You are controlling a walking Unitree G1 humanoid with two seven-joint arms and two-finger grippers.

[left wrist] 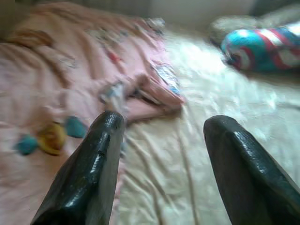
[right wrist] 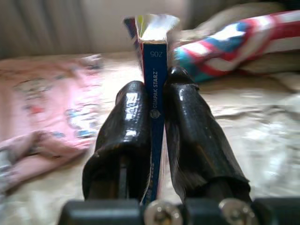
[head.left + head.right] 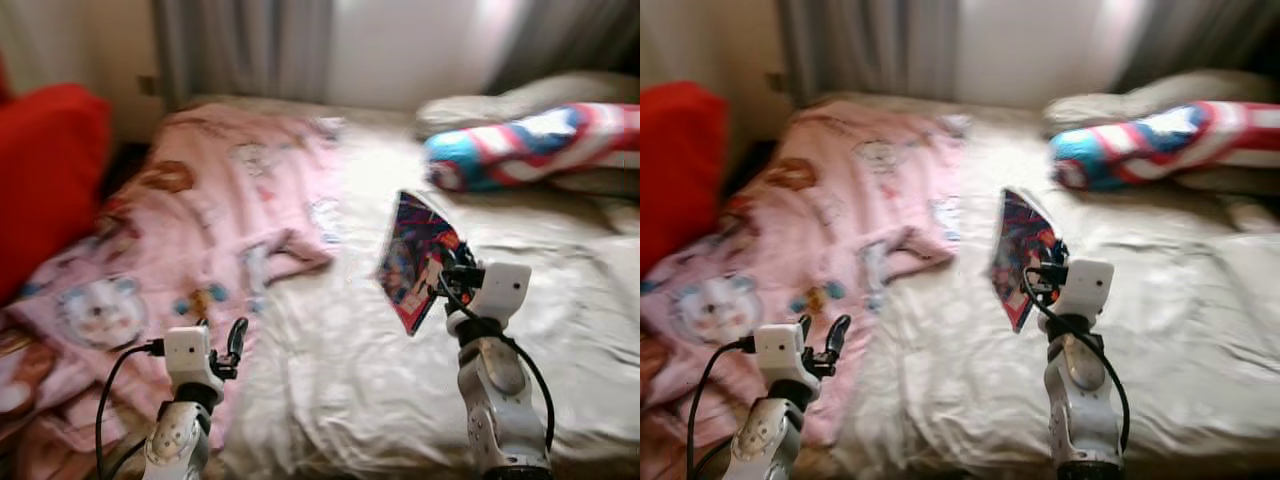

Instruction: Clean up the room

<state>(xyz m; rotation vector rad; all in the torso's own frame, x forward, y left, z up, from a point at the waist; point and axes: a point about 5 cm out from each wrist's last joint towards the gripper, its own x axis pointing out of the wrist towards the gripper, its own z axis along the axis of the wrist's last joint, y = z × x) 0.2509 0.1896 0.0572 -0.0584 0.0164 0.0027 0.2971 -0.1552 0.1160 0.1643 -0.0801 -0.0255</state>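
The right gripper (image 2: 154,117) clamped a book (image 3: 412,258) by its spine, upright above the bed (image 3: 560,300), its long axis vertical, pages fanning far-left. The left gripper (image 1: 161,159) hung near-left, fingers wide.

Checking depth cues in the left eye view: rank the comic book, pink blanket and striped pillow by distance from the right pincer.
1. Comic book: clamped in the right pincer.
2. Pink blanket: across the bed, on its left side.
3. Striped pillow: at the bed's head, far right.
2 and 3 are close to call.
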